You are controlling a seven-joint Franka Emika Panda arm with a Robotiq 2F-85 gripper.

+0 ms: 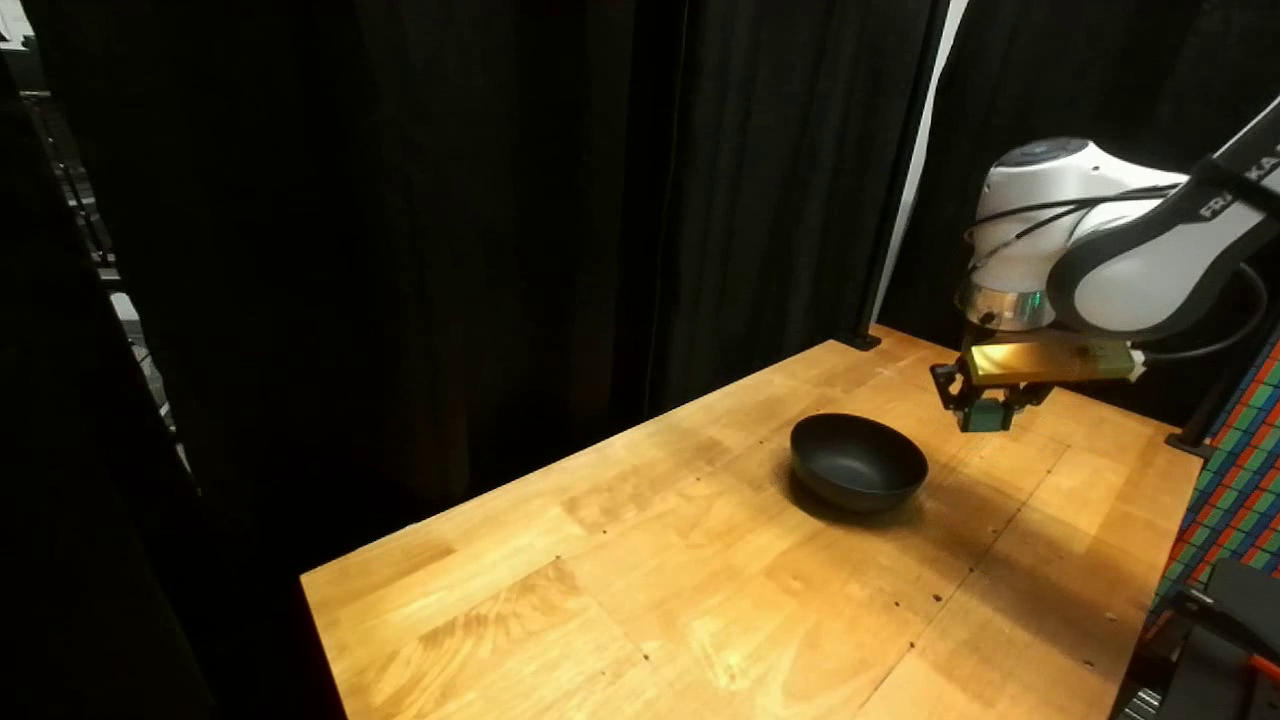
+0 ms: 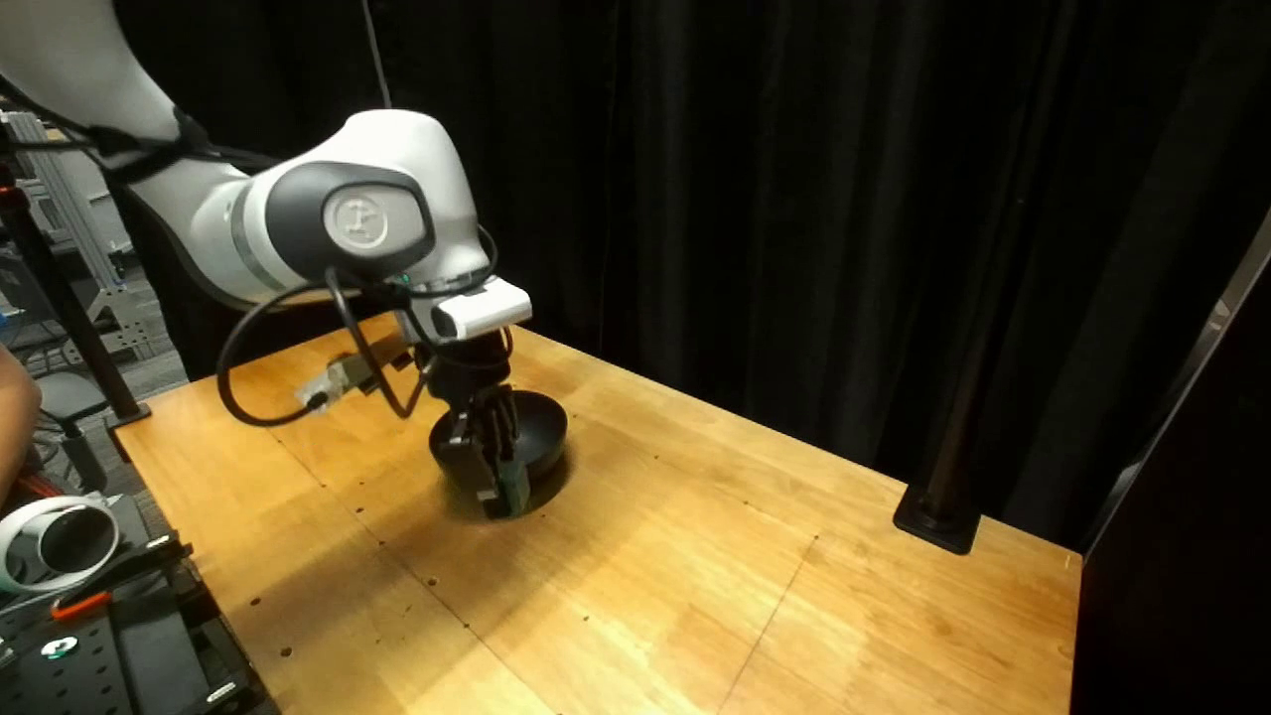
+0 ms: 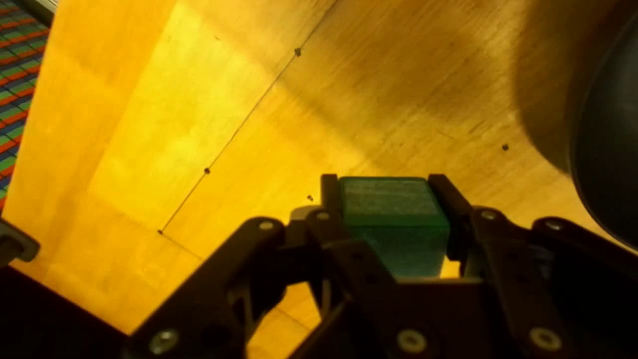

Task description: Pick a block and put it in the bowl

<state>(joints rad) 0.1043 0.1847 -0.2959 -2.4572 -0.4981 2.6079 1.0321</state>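
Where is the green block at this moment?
In the wrist view, the green block is held in the gripper, left of the black bowl.

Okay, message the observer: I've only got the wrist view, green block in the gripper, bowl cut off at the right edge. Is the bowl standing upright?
Observer: Yes. Both exterior views show the bowl upright on the table, open side up.
Operator: Then the block could go in. Anything at the table's edge that I can't see?
Observer: Yes, both exterior views show a post foot there, in front of a black curtain.
Operator: Anyone nearby?
Observer: Possibly. What looks like a bare arm shows at the left edge of an exterior view, off the table.
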